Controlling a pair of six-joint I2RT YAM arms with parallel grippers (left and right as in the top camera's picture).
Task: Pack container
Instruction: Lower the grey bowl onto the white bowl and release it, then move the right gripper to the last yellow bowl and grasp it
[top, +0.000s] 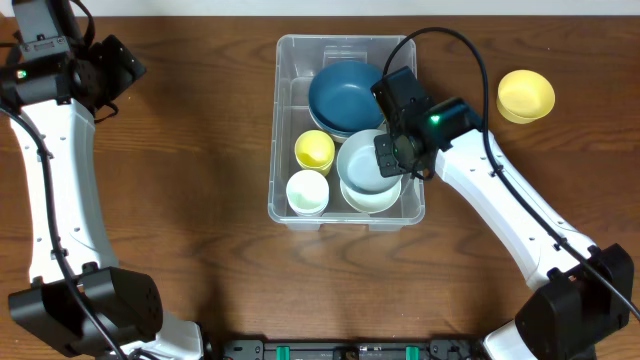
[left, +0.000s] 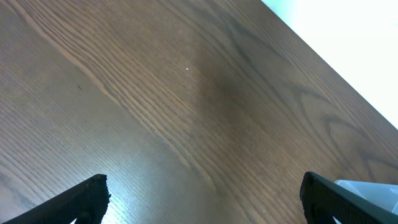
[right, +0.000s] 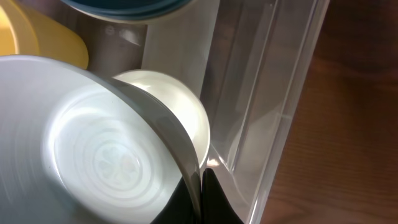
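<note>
So the large clear see-through plastic rectangular container (top: 288, 90) sits pretty much in the middle of the brown wood-grain worktop (top: 200, 150), long side running away from the robot. It's got a fair bit in it: a dark blue round bowl (top: 345, 95) at the far end, a small yellow cup (top: 314, 150) just beside that on the left side, and a pale green cup (top: 307, 192) in the near left corner. The right side holds a pale white round bowl (top: 362, 160), which overlaps a second white bowl (top: 372, 200) nearer the robot. The right gripper (right: 200, 180) is down inside the container along its right wall, fingers pressed together with the thin rim of the pale white round bowl (right: 93, 143) pinched between them. In the right wrist view that bowl looks tilted, with the second white bowl (right: 183, 109) showing underneath it and the clear container wall (right: 267, 93) right next to the fingers. One more round yellow bowl (top: 525, 95) sits out on the worktop, off to the right of the container and well apart from it. The left gripper (left: 204, 180) is way over by the far left corner, spread wide open over bare wood and holding nothing.
</note>
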